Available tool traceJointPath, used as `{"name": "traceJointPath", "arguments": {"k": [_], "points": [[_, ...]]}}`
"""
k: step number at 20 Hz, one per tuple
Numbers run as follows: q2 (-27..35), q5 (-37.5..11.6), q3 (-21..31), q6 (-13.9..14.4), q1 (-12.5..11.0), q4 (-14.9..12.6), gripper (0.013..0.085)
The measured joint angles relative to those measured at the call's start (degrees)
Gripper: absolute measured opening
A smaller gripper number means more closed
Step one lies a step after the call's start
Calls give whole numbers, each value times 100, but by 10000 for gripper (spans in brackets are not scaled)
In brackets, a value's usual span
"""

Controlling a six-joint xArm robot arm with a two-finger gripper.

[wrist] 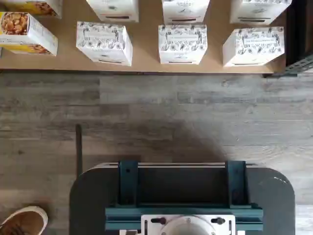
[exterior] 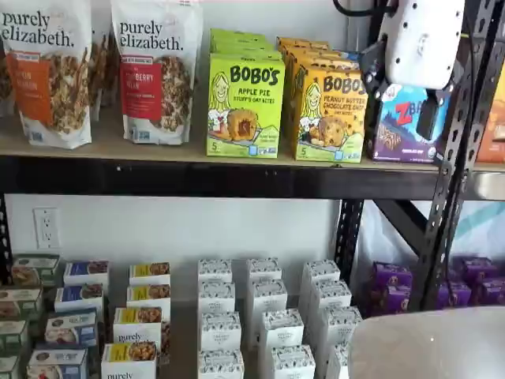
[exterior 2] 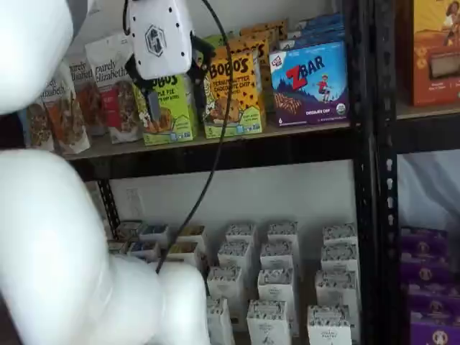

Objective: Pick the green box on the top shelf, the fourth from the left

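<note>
Up on the top shelf, the green box is stood upright with its front facing out. "BOBO'S" and "Apple Pie" are printed on it, and a blonde cartoon girl is drawn on the front. More green boxes are lined up behind it. Just beside it on one side a yellow-orange Bobo's box is stood, and on the other side a bag marked "purely elizabeth" is placed. A blue ZBar box is seen past the yellow-orange one.

The same green box is also seen in a shelf view where it is partly covered by the gripper. The gripper's white body is hung in front of the box's upper part, with black fingers seen at its sides and a black cable hung down beside it. No box is held between the fingers. Whether the claw is open or closed cannot be told from these pictures. In a shelf view the gripper is shown in front of the ZBar box, with only one dark finger seen clearly.

On the lower shelf, rows of small white cartons are lined up. Grey wooden floor is seen in the wrist view, and a dark mount with teal brackets is seen there too.
</note>
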Motion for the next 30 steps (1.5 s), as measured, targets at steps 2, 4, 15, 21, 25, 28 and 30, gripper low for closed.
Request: {"name": "traceJointPath", "arguments": {"k": [2,4,15,21,25,28,30], "points": [[-231,-382,212,-45,-67,69,850],[-328,-564,299,-65,-98,115,850],[-397,-690,360,23,-42,247,850],[-451,-925,449,204,133,347,850],[-419,-1219,466,528,521,220,850],[-317,-1393,392,806,850,95,850],[-194,-1495,306,1080,1166,-44,850]]}}
